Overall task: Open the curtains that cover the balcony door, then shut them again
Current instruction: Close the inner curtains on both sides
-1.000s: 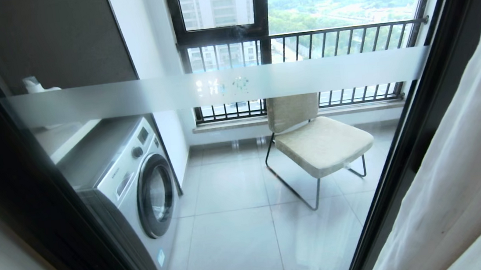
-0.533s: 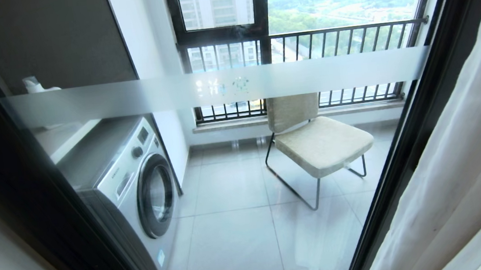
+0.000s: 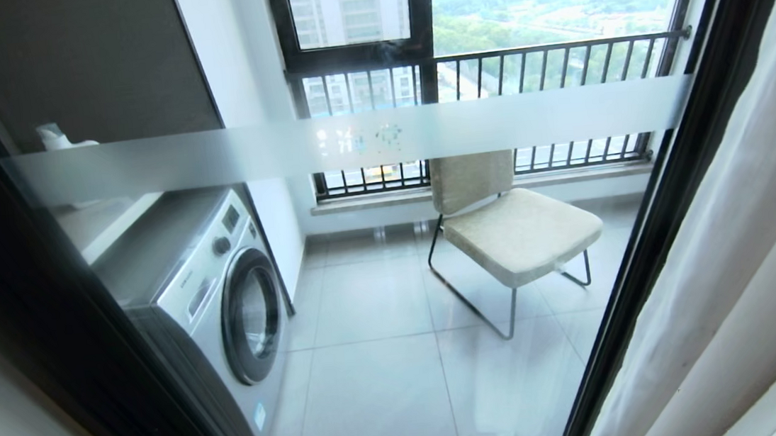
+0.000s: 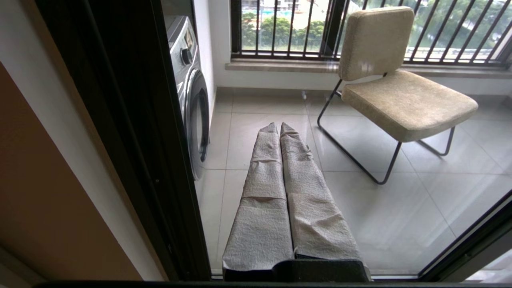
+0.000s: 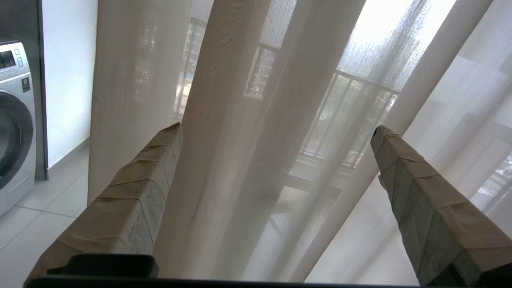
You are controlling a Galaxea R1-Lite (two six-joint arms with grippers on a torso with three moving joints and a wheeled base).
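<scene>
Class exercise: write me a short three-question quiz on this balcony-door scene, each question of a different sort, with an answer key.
1. True or false: the curtains cover the whole balcony door.
2. Which gripper stands open facing sheer folds? A) left gripper B) right gripper
3. Fill in: behind the glass, the washing machine stands to the robot's left of the ____.

Key: 1. False, they hang bunched at the door's right side. 2. B; the left one is shut, holding nothing. 3. chair.
</scene>
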